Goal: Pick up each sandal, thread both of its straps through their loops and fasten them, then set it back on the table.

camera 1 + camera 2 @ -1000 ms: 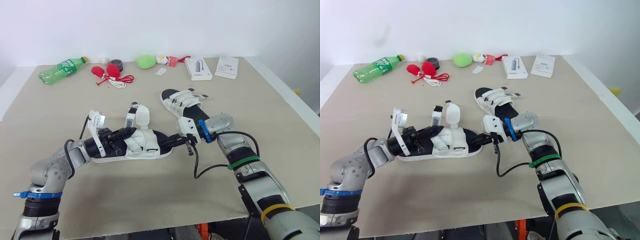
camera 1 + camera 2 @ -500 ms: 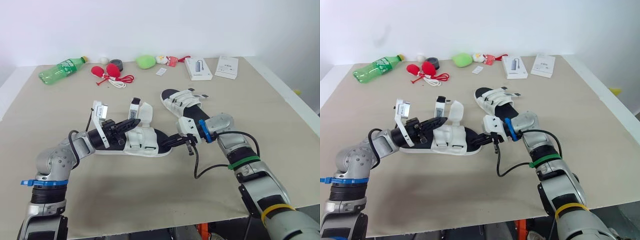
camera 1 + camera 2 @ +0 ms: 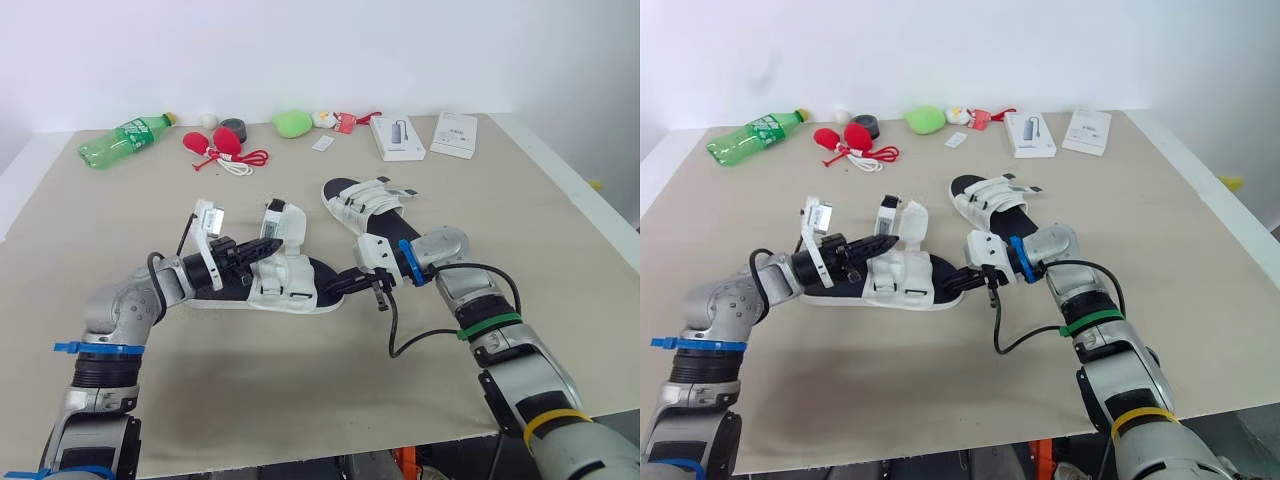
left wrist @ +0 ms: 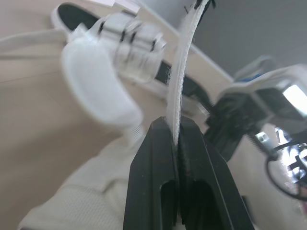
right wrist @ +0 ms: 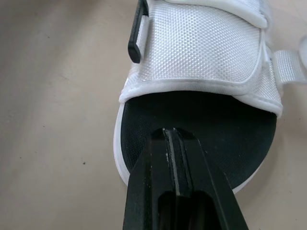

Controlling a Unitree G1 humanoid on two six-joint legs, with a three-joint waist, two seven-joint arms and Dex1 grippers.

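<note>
The near sandal (image 3: pixel 285 285) lies on the table (image 3: pixel 300 390) near its centre, toe end toward the robot's right. Two white straps rise from its upper. The left gripper (image 3: pixel 258 252) clamps one strap, with both fingers pressed flat against the webbing. The right gripper (image 5: pixel 171 132) has its fingers closed together, tips set against the black footbed at the toe end. The second sandal (image 3: pixel 365 205) lies just beyond, apart from both grippers. A green bottle (image 3: pixel 125 140) and two white boxes (image 3: pixel 397 137) sit along the far edge.
</note>
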